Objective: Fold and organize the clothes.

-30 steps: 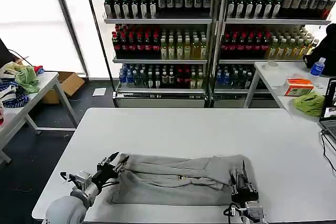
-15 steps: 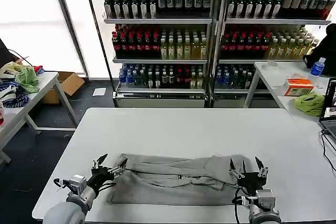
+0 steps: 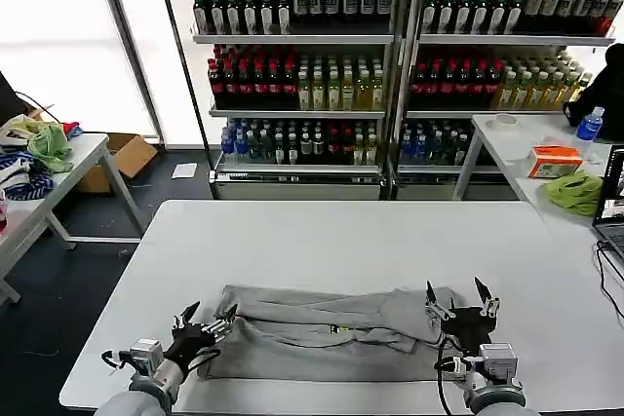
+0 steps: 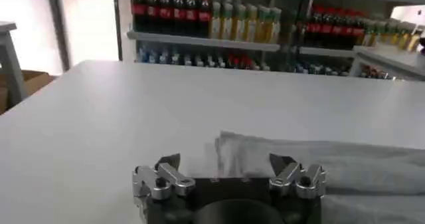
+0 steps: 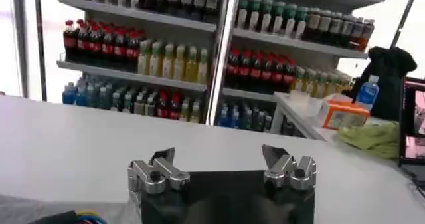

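A light grey shirt (image 3: 327,333) lies folded into a long band across the near part of the white table (image 3: 351,241). Its left end also appears in the left wrist view as grey cloth (image 4: 319,162) just beyond the fingers. My left gripper (image 3: 206,317) stands open at the shirt's left end, holding nothing. At the shirt's right end my right gripper (image 3: 457,293) is open too, lifted a little above the cloth, with nothing between its fingers (image 5: 163,157). A bit of multicoloured wiring (image 5: 83,216) peeks in at the edge of the right wrist view.
Shelves of drink bottles (image 3: 390,56) fill the back. A side table on the left (image 3: 39,177) carries a green cloth (image 3: 49,146) and striped fabric. On the table at the right (image 3: 546,153) lie a green cloth (image 3: 575,192), an orange box (image 3: 554,161) and a laptop edge.
Both grippers have let go of the shirt's ends and opened. The right one has risen above the cloth and the shirt still lies flat.
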Motion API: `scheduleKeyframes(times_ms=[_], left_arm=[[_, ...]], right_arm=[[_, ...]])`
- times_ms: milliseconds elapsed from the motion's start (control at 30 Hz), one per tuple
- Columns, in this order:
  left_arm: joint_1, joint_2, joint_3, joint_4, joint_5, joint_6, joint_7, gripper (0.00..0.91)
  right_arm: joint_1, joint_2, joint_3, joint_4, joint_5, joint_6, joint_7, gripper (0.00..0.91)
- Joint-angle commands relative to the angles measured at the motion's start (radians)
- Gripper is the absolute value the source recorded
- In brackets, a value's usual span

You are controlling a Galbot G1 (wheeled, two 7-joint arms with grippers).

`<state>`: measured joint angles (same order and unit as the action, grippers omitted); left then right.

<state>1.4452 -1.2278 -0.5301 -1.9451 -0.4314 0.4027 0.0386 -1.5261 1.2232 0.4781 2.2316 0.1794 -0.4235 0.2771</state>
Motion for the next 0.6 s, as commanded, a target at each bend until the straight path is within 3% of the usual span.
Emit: scheduleKeyframes(times_ms=[33, 133, 200, 267, 300, 333, 400, 600], left_arm=[[0.009, -0.033, 0.009, 0.014, 0.002, 0.007, -0.008, 0.907], [0.004, -0.034, 0.014, 0.024, 0.009, 0.007, -0.006, 0.907], [-0.002, -0.033, 0.014, 0.03, 0.008, 0.007, -0.005, 0.736], [0.0, -0.029, 0.015, 0.031, 0.009, 0.007, -0.003, 0.413], [0.001, -0.027, 0.016, 0.031, 0.009, 0.007, -0.001, 0.111], [0.003, -0.026, 0.017, 0.034, 0.014, 0.006, 0.007, 0.04], [0.002, -0.025, 0.015, 0.039, 0.017, 0.001, 0.015, 0.0], [0.0, -0.024, 0.016, 0.044, 0.031, -0.008, 0.028, 0.0]], right_arm=[[0.008, 0.002, 0.001, 0.003, 0.005, 0.002, 0.001, 0.907], [0.008, 0.001, 0.002, 0.0, 0.006, 0.003, 0.0, 0.907], [0.008, 0.001, 0.002, 0.0, 0.005, 0.003, 0.0, 0.907], [0.01, 0.001, 0.002, -0.003, 0.006, 0.003, 0.0, 0.907], [0.01, 0.002, 0.002, -0.004, 0.006, 0.003, 0.0, 0.907], [0.011, 0.002, 0.002, -0.004, 0.006, 0.003, 0.0, 0.907], [0.012, 0.004, 0.001, -0.006, 0.006, 0.003, -0.001, 0.907], [0.019, 0.005, 0.002, -0.012, 0.007, 0.002, -0.001, 0.907]])
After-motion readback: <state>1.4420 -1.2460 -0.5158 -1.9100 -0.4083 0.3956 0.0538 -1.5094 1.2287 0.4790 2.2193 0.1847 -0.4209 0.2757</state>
